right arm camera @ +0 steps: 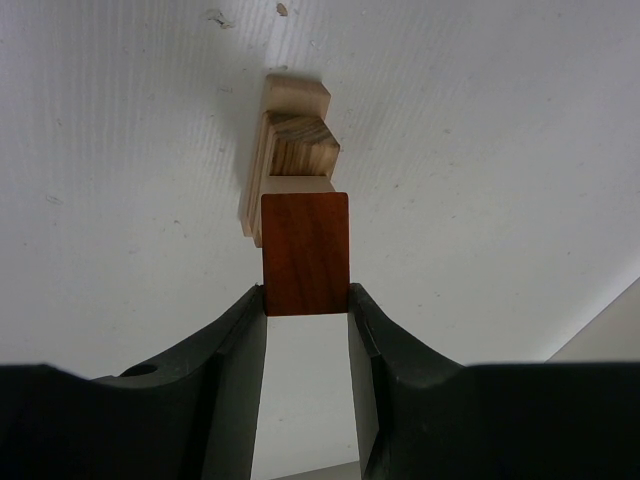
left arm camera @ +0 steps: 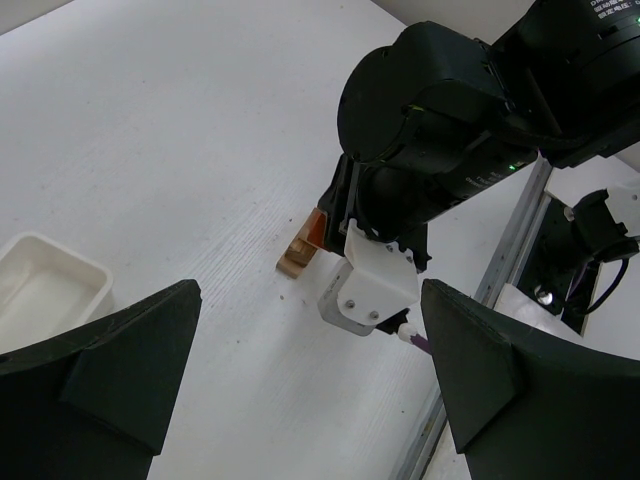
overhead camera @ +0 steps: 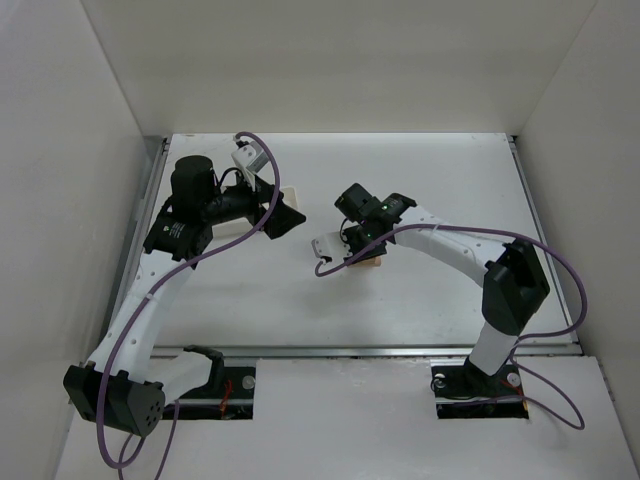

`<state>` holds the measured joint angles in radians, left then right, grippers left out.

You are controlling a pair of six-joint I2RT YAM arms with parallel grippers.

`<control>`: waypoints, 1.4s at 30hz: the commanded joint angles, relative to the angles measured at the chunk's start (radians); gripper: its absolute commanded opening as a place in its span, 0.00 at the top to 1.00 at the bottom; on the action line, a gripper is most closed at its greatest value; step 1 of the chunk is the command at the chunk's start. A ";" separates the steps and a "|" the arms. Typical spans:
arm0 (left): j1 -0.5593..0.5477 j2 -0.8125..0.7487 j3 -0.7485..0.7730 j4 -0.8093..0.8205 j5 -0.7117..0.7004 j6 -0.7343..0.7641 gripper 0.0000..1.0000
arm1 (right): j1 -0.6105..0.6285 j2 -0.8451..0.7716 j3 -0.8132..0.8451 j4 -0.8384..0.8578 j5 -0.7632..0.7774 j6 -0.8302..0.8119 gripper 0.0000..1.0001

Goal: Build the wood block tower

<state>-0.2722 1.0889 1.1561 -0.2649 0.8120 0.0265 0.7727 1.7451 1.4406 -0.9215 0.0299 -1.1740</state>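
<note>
My right gripper (right arm camera: 307, 300) is shut on the orange-red wedge (right arm camera: 305, 255), its fingers pressing both sides. Directly below the wedge stand the tan blocks of the wood block tower (right arm camera: 292, 140), stacked on the white table; whether the wedge touches them I cannot tell. From above, the right gripper (overhead camera: 362, 254) hangs over the blocks (overhead camera: 373, 263) at the table's middle. The left wrist view shows the tan blocks (left arm camera: 295, 260) and the wedge (left arm camera: 316, 228) under the right arm's wrist. My left gripper (left arm camera: 310, 370) is open and holds nothing; it hovers left of the tower (overhead camera: 287, 217).
A white tray (left arm camera: 45, 285) lies near the left gripper, partly hidden behind it in the top view (overhead camera: 291, 193). White walls enclose the table on three sides. A metal rail (overhead camera: 400, 351) runs along the near edge, and purple cables loop off both arms.
</note>
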 commanded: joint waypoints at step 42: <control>0.007 -0.037 0.002 0.052 0.039 -0.011 0.09 | -0.004 -0.019 -0.008 0.047 0.041 -0.007 1.00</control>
<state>-0.2722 1.0889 1.1561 -0.2646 0.8196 0.0174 0.7727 1.7451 1.4296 -0.9070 0.0639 -1.1740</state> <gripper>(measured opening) 0.903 0.402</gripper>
